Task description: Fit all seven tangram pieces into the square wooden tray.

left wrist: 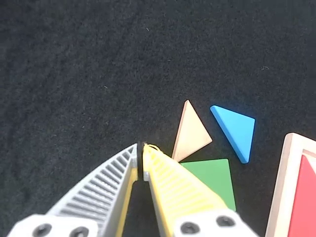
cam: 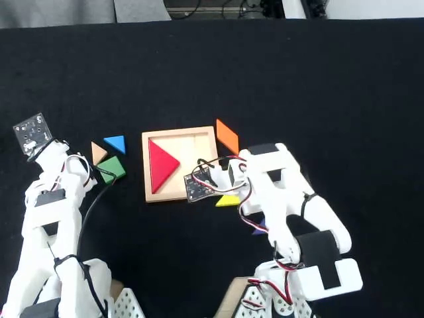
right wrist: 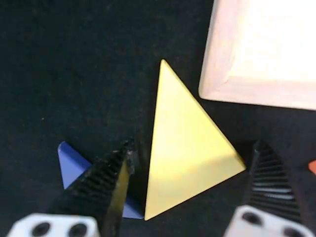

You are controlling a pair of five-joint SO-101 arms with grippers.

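The left hand [left wrist: 140, 148] is holding its two fingers pressed together, empty, and is pointing down. The right hand [right wrist: 193, 148] is holding its fingers wide apart, while the right arm [cam: 285, 199] is bending forward.

I see the square wooden tray [cam: 195, 149] lying flat near the middle of the table, with a red triangle [cam: 161, 165] inside against its left wall. An orange parallelogram [cam: 227, 136] lies at its far right corner. A yellow triangle [right wrist: 185, 148] lies off its near right corner, and a dark blue piece [right wrist: 69, 160] lies beside that. Left of the tray I see a light blue triangle [cam: 115, 143], a tan triangle [cam: 99, 153] and a green square [cam: 111, 169] close together.
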